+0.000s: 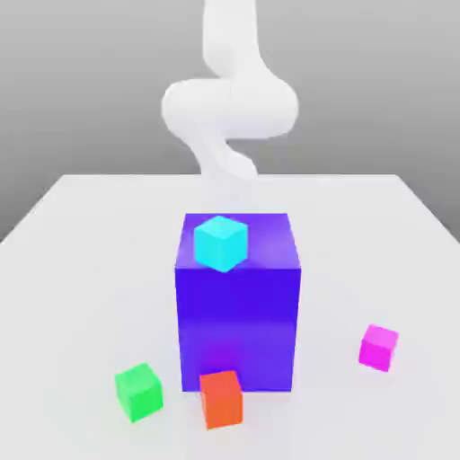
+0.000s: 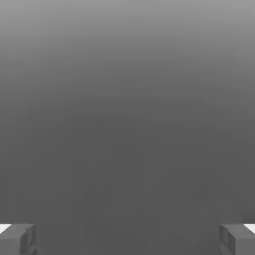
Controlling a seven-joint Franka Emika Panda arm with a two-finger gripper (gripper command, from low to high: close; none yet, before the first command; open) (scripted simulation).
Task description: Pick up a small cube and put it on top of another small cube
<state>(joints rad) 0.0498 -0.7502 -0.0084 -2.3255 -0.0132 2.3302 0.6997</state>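
The pincer (image 2: 127, 239) stands wide apart with nothing between its grey fingertips (image 2: 20, 238). On the white tabletop (image 1: 81, 269), the small glossy magenta cube (image 1: 378, 347) sits off the exterior view's right of the big blue-purple block (image 1: 238, 332), well apart from the small bright green cube (image 1: 138, 392) near its opposite lower corner. A red-orange cube (image 1: 221, 399) touches the block's front; a cyan cube (image 1: 220, 243) rests on top.

Magenta cube (image 1: 378, 347), green cube (image 1: 138, 391), red-orange cube (image 1: 221, 399), cyan cube (image 1: 220, 243) — blue-purple block (image 1: 238, 323), white table (image 1: 81, 260).
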